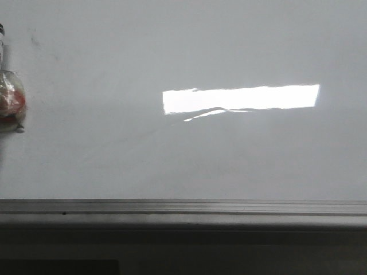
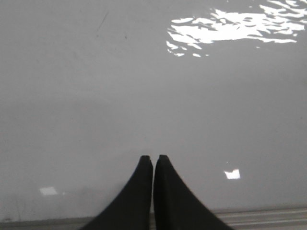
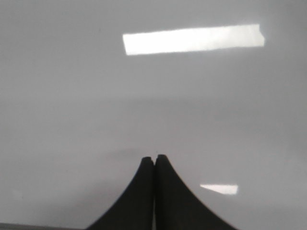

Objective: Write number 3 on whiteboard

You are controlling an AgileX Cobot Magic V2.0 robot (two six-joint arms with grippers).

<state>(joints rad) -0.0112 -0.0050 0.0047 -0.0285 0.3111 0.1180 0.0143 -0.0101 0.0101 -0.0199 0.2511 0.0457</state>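
Between the two wrist views the picture is alike: each pair of black fingers sits clenched tip against tip, grasping nothing. On the left gripper (image 2: 153, 157) a hairline slit runs between the fingers (image 2: 139, 191), and the grey metal rail (image 2: 259, 216) of the whiteboard (image 2: 120, 96) passes just behind their base. Ahead of the tips lies bare glossy board, then faint grey scuffs (image 2: 101, 21) far beyond them, and a broken, rippled patch of reflected light (image 2: 230, 28) farther off to one side. The right gripper (image 3: 154, 156) is likewise pressed together, its fingers (image 3: 172, 196) over plain board, with a small bright reflection (image 3: 219, 189) just beside them and a long bright bar of light (image 3: 192, 39) well ahead of the tips.

From the front view, neither gripper shows. Nearest runs the rail (image 1: 183, 207), its long axis lying straight across from left to right, with a dark strip (image 1: 183, 252) on the near side of it. Beyond the rail the whiteboard (image 1: 200, 154) spreads away, carrying only faint smudges (image 1: 37, 40) and the lamp's reflection (image 1: 241, 98). No drawn number 3 can be made out on the board in any view. At the far left edge a rounded clear object with red inside (image 1: 11, 100) rests on the board; what it is I cannot tell
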